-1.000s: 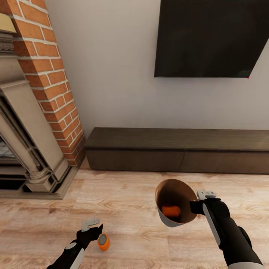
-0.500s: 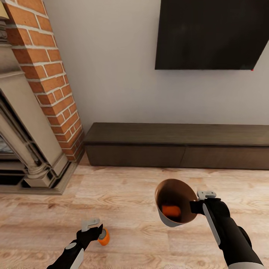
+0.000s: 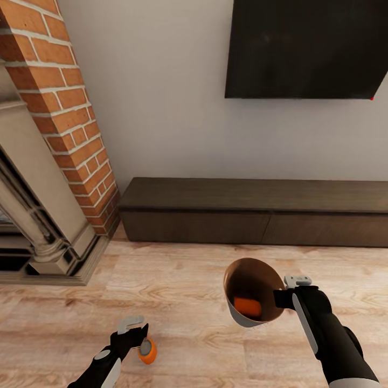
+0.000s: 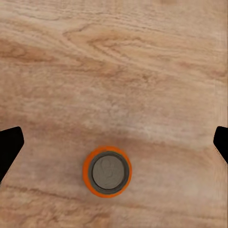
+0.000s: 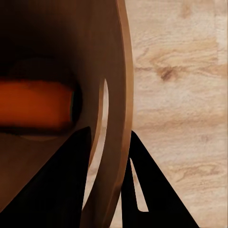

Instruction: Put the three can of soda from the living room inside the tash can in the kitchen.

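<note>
Two orange cans in sight, one on the floor, one in the bin.

Upright can (image 4: 107, 171) standing on wood floor (image 3: 194, 269) between spread, empty left fingers (image 4: 9, 147); right fingers (image 5: 152, 190) clamped on tash can (image 3: 237, 315) rim, second can (image 3: 247, 306) lying inside.

1. Your floor (image 3: 205, 280) looks like light wood planks with visible grain, satin finish.
2. The fireplace column (image 3: 64, 108) reads as rough red brick with pale mortar; its surround (image 3: 32, 205) looks like matt carved stone.
3. The TV (image 3: 307, 48) is a flat black panel.
4. The low cabinet (image 3: 253, 213) looks like dark matt wood.
5. The bin (image 3: 249, 293) looks smooth inside, matt brown; outside pale grey-white.
6. The orange can on the floor (image 4: 107, 171) has a dull grey metal-looking top.
</note>
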Available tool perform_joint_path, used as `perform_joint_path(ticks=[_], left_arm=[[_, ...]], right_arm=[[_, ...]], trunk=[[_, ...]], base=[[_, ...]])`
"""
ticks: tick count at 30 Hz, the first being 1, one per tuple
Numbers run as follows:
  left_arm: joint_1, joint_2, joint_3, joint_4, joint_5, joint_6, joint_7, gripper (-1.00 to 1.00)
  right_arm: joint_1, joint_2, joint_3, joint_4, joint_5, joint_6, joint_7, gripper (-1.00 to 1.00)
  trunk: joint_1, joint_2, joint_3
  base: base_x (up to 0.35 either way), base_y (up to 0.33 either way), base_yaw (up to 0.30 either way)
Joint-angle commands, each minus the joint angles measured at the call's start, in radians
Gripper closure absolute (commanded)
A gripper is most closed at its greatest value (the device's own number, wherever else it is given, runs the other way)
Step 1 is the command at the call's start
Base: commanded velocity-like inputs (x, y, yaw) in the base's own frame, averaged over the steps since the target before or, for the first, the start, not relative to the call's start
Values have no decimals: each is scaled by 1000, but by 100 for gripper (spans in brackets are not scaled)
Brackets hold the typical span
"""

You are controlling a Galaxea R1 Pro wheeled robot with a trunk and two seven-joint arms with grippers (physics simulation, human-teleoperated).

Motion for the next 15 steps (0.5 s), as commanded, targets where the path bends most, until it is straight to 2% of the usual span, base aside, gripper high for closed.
perform_joint_path(ticks=[1,15], left_arm=[[0,0,0,0,0,0,0,-100],[0,0,0,0,0,-1,0,-100]], right_arm=[[0,0,0,0,-14,0,3,100],[0,0,2,0,-14,0,3,100]], trunk=[[0,0,0],[0,0,-15]], base=[[182,0,0],[29,0,0]])
